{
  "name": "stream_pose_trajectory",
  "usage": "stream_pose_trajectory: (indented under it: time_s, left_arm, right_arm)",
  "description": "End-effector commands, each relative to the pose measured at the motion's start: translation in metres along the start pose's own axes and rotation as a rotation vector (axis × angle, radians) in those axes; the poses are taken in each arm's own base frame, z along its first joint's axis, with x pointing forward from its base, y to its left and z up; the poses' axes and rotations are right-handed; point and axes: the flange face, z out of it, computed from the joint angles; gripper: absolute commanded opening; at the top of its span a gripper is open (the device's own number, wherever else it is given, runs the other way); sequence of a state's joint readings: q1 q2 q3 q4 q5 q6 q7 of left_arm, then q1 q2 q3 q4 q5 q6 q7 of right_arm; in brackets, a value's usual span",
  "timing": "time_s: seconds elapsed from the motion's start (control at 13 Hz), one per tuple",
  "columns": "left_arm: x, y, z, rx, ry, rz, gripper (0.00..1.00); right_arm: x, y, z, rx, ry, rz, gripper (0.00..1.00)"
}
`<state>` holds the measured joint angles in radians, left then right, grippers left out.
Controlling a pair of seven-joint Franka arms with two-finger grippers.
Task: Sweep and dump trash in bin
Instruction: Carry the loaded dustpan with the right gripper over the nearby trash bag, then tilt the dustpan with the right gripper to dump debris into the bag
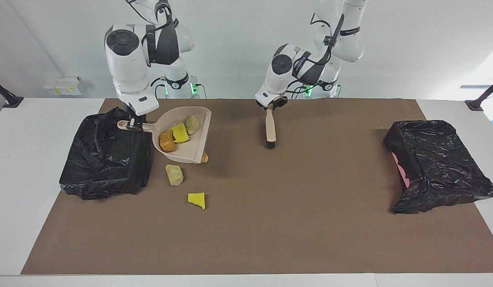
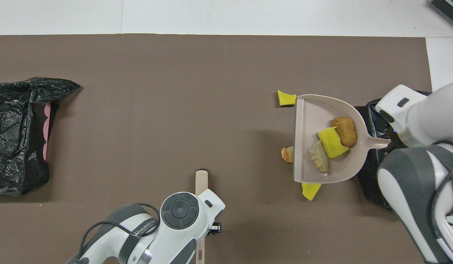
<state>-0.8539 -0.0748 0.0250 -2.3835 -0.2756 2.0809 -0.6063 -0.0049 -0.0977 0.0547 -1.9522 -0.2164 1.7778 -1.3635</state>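
While hoisted just beside the black bin [image 1: 103, 159] at the right arm's end of the table, loose in the tan dustpan [image 1: 190, 149]: three chunks of trash [image 1: 178, 132], orange, yellow and tan; strewn on the brown mat [image 1: 270, 219] under and around the pan, four more. Clamped tight on the pan's handle over the bin's edge, right gripper [image 1: 131, 124]; opening around the handle of the brush [image 1: 270, 127] over the mat, left gripper [image 1: 271, 105]. Liable to spill short onto the mat if tipped before clearing the rim; liable to slide off the open lip if jolted.
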Motion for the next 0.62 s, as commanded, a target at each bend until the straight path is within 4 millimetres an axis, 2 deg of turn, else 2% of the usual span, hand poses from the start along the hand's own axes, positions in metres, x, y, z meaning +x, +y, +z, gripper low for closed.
stream_pose_trajectory:
  time_s: [0.0, 0.23, 0.31, 0.54]
  left_arm:
    - [0.011, -0.009, -0.019, -0.016, 0.034, -0.032, 1.0]
    - [0.028, -0.022, -0.043, -0.033, 0.028, -0.062, 1.0]
    - [0.035, -0.024, -0.055, -0.05, 0.047, -0.063, 1.0]
    - [0.068, -0.031, -0.075, -0.087, 0.084, -0.089, 1.0]
  right_arm:
    - [-0.058, -0.014, 0.015, 0.027, 0.025, 0.0, 0.0]
    - [-0.135, -0.017, 0.03, 0.039, 0.048, 0.022, 0.0]
    - [-0.157, -0.019, 0.033, 0.039, 0.05, 0.025, 0.0]
    - [-0.212, -0.027, 0.04, 0.012, 0.024, 0.033, 0.0]
